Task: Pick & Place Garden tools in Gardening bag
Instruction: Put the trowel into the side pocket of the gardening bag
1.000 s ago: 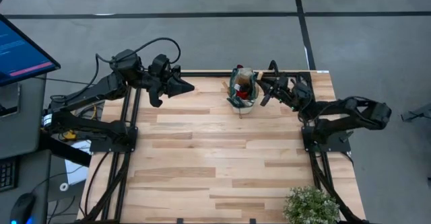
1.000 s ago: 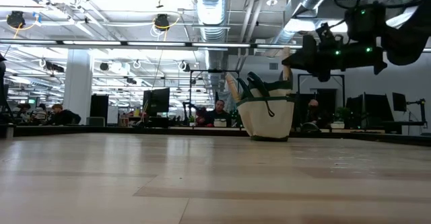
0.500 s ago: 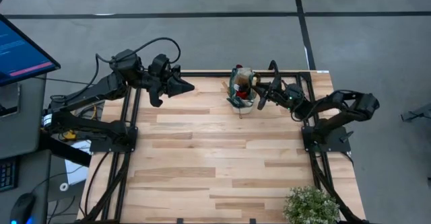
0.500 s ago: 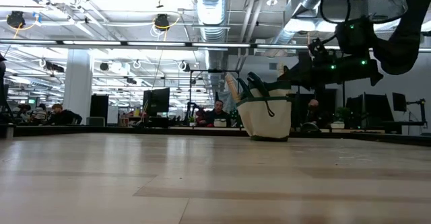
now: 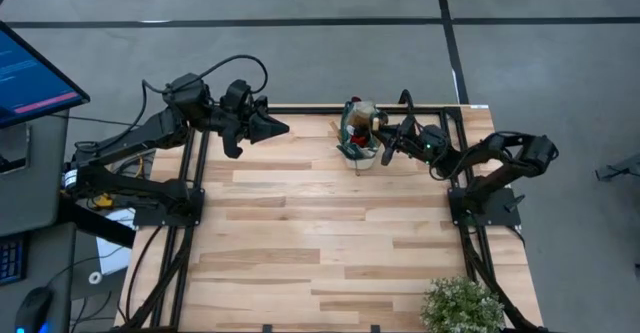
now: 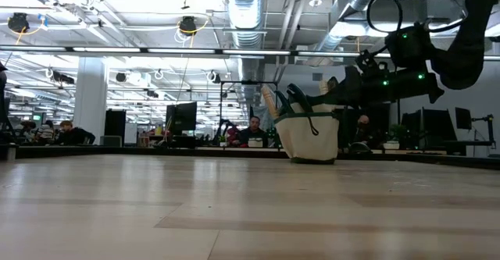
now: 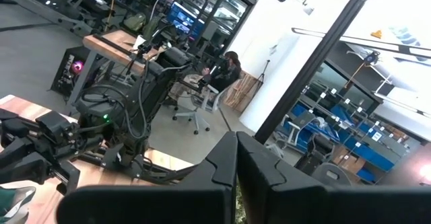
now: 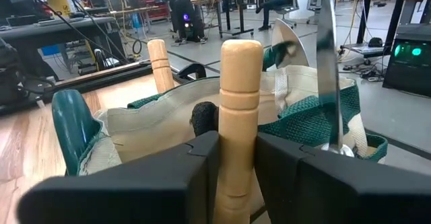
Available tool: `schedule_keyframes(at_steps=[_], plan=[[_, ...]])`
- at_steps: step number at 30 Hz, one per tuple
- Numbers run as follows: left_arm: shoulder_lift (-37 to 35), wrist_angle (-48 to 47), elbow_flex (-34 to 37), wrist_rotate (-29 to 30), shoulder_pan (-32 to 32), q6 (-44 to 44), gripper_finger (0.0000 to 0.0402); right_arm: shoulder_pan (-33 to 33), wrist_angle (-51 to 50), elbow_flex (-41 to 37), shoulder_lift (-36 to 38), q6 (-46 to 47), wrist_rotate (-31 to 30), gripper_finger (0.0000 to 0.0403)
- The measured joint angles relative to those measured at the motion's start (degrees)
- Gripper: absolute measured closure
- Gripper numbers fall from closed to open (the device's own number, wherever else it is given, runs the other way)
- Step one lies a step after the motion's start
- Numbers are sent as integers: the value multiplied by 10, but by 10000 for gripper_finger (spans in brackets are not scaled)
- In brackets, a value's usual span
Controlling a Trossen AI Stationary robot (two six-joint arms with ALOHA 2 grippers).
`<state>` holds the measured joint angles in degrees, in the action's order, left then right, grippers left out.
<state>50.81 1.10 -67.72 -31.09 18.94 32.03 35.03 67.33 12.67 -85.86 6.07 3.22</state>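
Wooden planks make up the table (image 5: 300, 233), and at its far edge stands the bag (image 5: 360, 138), already holding a glove (image 5: 362, 131) and a second handle (image 8: 160, 62). The right gripper (image 8: 236, 163) is starting to let go of a tool's wooden handle (image 8: 239, 116) right at the bag's rim, so I would leave the tool in the bag and draw the gripper clear of the green trim and the things inside. The left gripper (image 5: 278, 128) waits shut and empty to the bag's left, and a plant (image 5: 462, 308) stands well apart at the near edge.
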Motion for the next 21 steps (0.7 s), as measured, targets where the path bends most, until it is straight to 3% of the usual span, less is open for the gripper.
schedule_keyframes(at_steps=[11,21], plan=[[0,0,0,15,0,0,394,0,-23,-1,41,15,0,215],[0,0,0,15,0,-2,394,-2,-149,-1,182,15,0,187]])
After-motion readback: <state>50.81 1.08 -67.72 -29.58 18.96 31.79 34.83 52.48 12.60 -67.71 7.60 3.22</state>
